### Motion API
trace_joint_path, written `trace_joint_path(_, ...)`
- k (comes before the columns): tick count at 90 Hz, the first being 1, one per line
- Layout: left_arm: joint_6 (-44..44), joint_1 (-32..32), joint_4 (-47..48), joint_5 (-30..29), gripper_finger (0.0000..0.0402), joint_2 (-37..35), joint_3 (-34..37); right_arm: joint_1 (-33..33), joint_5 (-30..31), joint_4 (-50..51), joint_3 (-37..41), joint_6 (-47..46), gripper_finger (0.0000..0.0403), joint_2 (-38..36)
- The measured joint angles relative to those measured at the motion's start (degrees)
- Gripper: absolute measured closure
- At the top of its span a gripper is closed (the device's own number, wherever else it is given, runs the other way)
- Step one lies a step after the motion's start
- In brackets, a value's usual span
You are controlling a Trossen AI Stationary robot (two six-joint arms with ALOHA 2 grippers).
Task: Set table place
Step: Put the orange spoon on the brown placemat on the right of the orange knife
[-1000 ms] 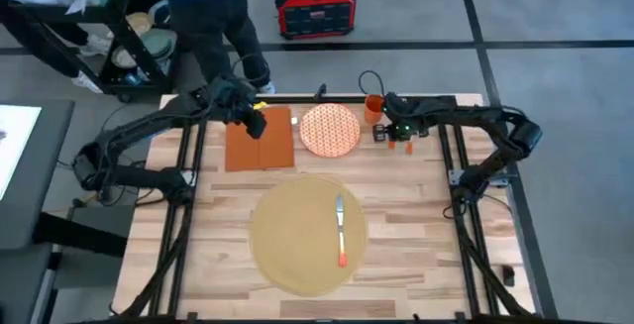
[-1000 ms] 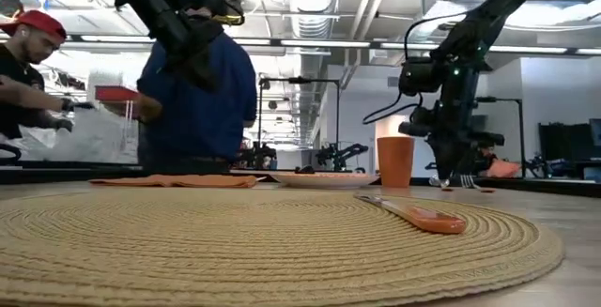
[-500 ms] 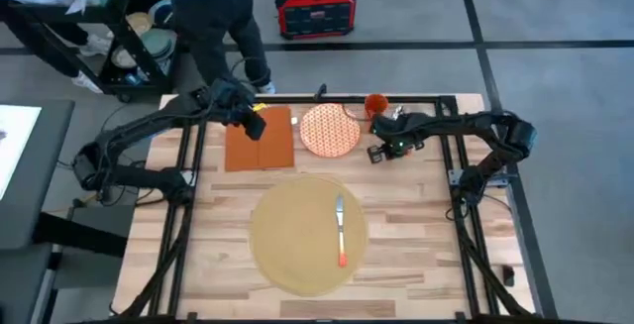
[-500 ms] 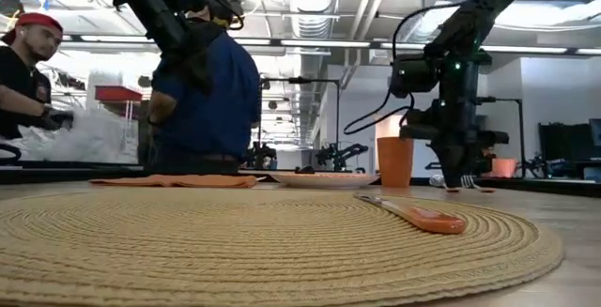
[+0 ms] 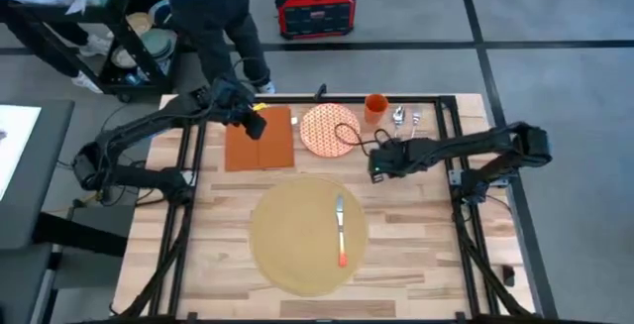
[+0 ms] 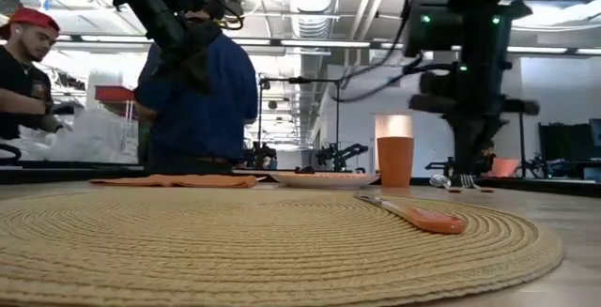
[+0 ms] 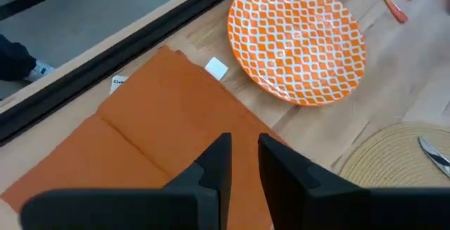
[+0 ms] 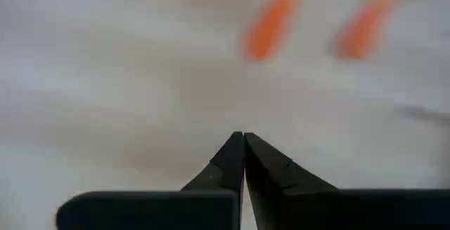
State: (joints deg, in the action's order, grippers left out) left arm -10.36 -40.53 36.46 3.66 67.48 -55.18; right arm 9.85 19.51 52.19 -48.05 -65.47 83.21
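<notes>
Placemat [image 5: 302, 233] unchanged — right pincer [image 5: 377, 164] closed, empty, retreated from cup [image 5: 374, 107].

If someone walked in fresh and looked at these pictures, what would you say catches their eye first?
Most likely the large round tan placemat at the table's near middle, with an orange-handled knife lying on its right part. Behind it sit a rust-orange napkin, an orange-and-white patterned plate and an orange cup. The right claw hangs shut just right of the plate, and the left claw hovers above the napkin.
</notes>
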Motion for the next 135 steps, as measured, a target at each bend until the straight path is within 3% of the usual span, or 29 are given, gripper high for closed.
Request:
trace_joint_path(19,0.1,0.0,-1.2,0.0,0.0351,0.0,0.0,10.3,0.2,-6.8,0.1,13.4,0.0403,0.5)
trace_joint_path(48,0.2,0.0,-1.2,0.0,0.0351,0.0,0.0,21.6,-0.5,-13.0,0.1,25.0,0.0403,0.5)
trace_joint_path(106,0.2,0.0,-1.2,-1.6,0.0351,0.0,0.0,22.0,-5.7,-24.6,8.9,24.8,0.0403,0.5)
trace_joint_path(135,0.1,0.0,-1.2,-1.7,0.0351,0.0,0.0,22.2,-6.2,-26.3,9.0,25.4,0.0403,0.5)
